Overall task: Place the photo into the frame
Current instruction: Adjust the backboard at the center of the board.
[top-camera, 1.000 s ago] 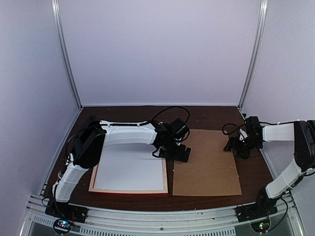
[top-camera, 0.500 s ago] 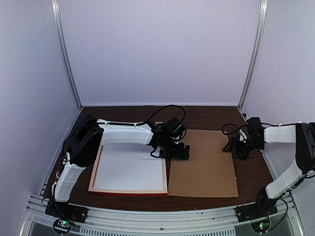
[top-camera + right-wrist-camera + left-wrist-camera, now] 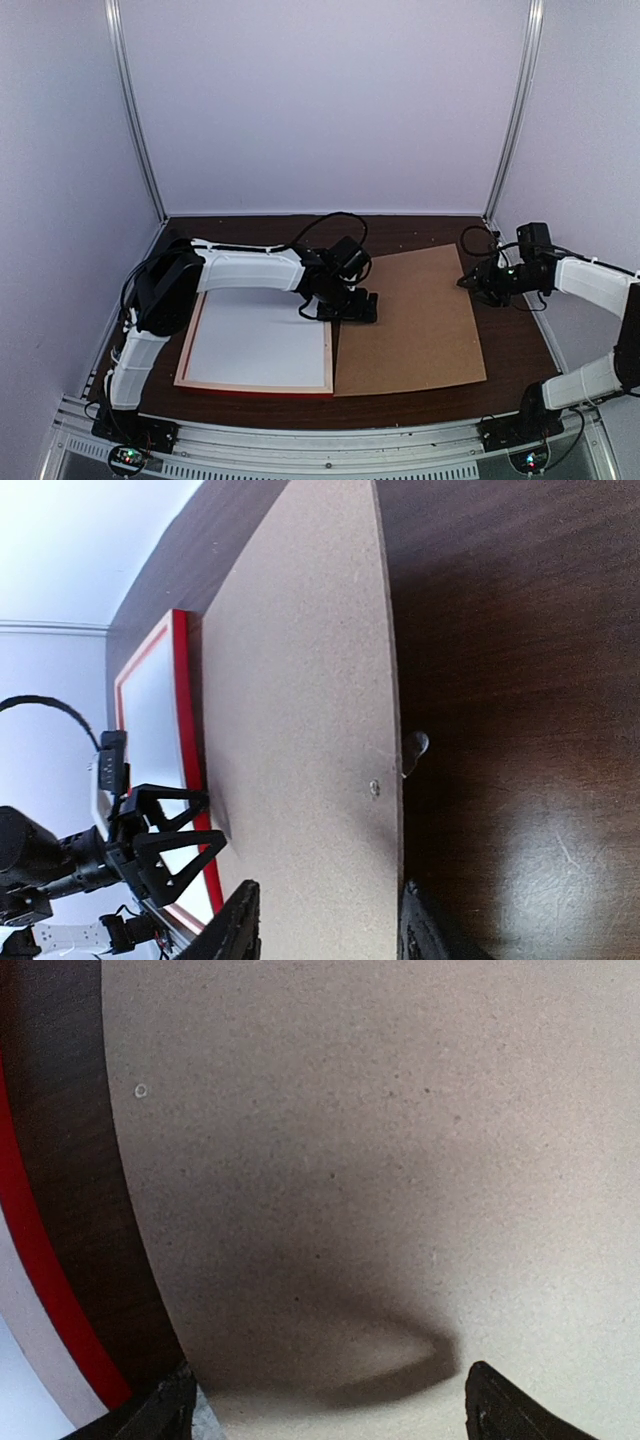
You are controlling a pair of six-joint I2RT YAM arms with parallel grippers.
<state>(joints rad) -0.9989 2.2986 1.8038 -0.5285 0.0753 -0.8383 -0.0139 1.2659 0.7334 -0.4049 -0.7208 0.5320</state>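
Observation:
The frame (image 3: 255, 390) lies flat at the front left, with red outer edges (image 3: 183, 680) and a pale upper side. A white sheet (image 3: 260, 345) fills it. The photo's picture is hidden. A brown backing board (image 3: 420, 320) is tilted just right of the frame, its right side raised off the table. My left gripper (image 3: 352, 305) hovers open over the board's left edge, with nothing between its fingertips (image 3: 335, 1415). My right gripper (image 3: 474, 282) is at the board's right edge. Its jaws (image 3: 325, 935) stand apart, one finger over the board's face (image 3: 300, 680) and the other at the edge.
The dark wooden table (image 3: 420, 230) is walled in by white panels and metal posts at the back corners. A strip of bare table (image 3: 500, 730) runs right of the board. A small clear tab (image 3: 414, 750) sticks out at the board's right edge. Cables loop over both wrists.
The board has tilted, its right side rising off the table. My right gripper has risen and its jaws have narrowed. The left gripper has drifted slightly left.

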